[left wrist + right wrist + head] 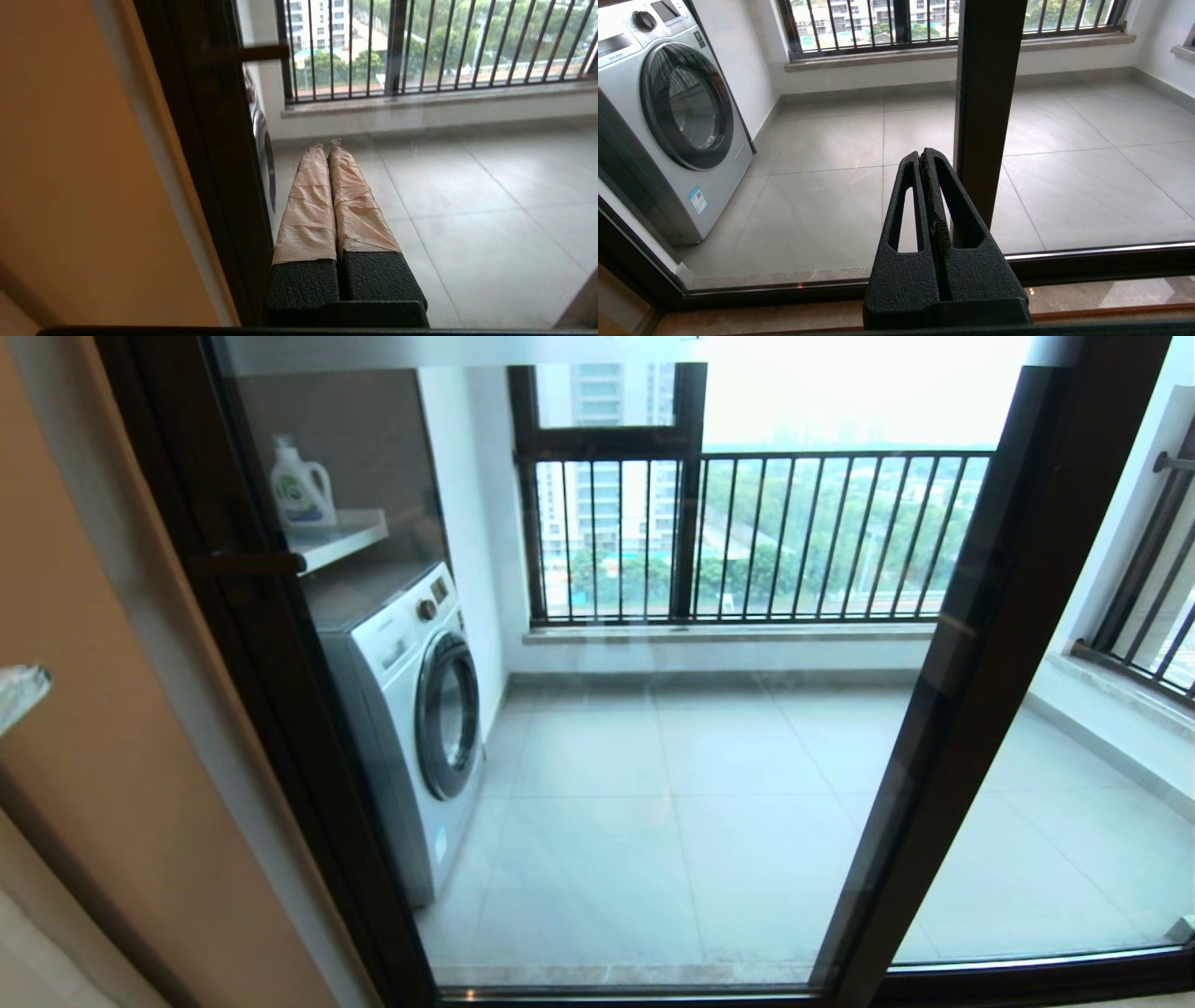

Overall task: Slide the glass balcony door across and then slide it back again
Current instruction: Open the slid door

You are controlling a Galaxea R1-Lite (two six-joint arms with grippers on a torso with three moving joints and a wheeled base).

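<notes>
The glass balcony door fills the head view, its clear pane set in a dark frame under a frosted top band. Its short dark bar handle sticks out from the left upright. Only the tip of my left gripper shows in the head view, at the left edge. In the left wrist view my left gripper, its fingers wrapped in peach tape, is shut and empty beside that upright, below the handle. In the right wrist view my right gripper is shut and empty, close to the other dark upright.
Behind the glass stand a washing machine, a detergent bottle on a shelf, and a window with black railing bars. A tan wall borders the door on the left. A second glass panel lies to the right.
</notes>
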